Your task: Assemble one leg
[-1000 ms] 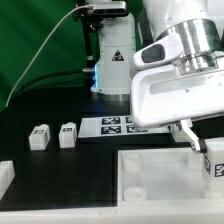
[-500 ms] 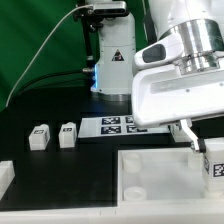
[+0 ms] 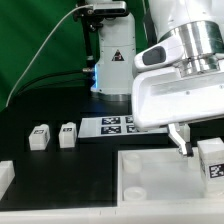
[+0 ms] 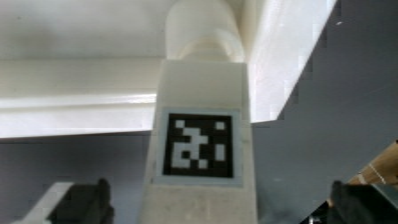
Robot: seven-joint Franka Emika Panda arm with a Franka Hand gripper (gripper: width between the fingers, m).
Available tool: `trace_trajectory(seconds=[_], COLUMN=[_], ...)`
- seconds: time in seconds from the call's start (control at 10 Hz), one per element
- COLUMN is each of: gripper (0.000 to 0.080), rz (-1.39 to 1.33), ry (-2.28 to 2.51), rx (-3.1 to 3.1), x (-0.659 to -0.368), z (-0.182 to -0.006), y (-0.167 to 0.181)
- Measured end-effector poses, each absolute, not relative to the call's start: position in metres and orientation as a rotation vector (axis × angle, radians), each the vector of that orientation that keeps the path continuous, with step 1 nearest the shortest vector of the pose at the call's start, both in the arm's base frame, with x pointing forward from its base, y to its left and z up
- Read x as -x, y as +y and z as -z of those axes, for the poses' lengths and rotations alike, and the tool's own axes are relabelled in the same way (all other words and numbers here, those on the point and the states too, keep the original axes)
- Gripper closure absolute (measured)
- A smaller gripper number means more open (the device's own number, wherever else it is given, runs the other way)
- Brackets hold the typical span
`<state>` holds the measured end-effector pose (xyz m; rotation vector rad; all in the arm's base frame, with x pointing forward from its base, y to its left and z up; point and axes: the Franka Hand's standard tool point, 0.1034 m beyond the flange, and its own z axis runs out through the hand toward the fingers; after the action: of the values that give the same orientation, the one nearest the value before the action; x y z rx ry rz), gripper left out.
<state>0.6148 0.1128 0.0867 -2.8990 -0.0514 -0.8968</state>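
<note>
A leg (image 3: 211, 160), a small white block with a black-and-white tag, stands upright at the near right corner of the big white tray (image 3: 150, 172). My gripper (image 3: 203, 150) straddles it, with one dark finger (image 3: 182, 145) showing on the exterior view's left of the leg. In the wrist view the leg (image 4: 199, 130) runs up the middle over the tray's edge (image 4: 89, 60). My gripper (image 4: 217, 205) is open. Its fingers (image 4: 82, 200) stand off both sides of the leg with a dark gap on each side.
Two more legs (image 3: 39, 137) (image 3: 67, 134) stand on the black table at the exterior view's left. The marker board (image 3: 115, 125) lies behind the tray. A white part (image 3: 5, 176) sits at the left edge. A black stand (image 3: 108, 55) rises at the back.
The visible finger has moved toward the exterior view's left, away from the leg, so the jaws have opened. More of the leg's top and tag shows now.
</note>
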Motion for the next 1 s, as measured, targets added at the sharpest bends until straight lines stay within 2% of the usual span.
trace_trajectory(seconds=[0.7, 1.0], gripper=[0.015, 0.015], rz=[0.885, 0.733], ry=[-0.051, -0.048], rx=[2.902, 2.927], x=[-0.614, -0.628], z=[-0.085, -0.102], y=[0.112, 0.108])
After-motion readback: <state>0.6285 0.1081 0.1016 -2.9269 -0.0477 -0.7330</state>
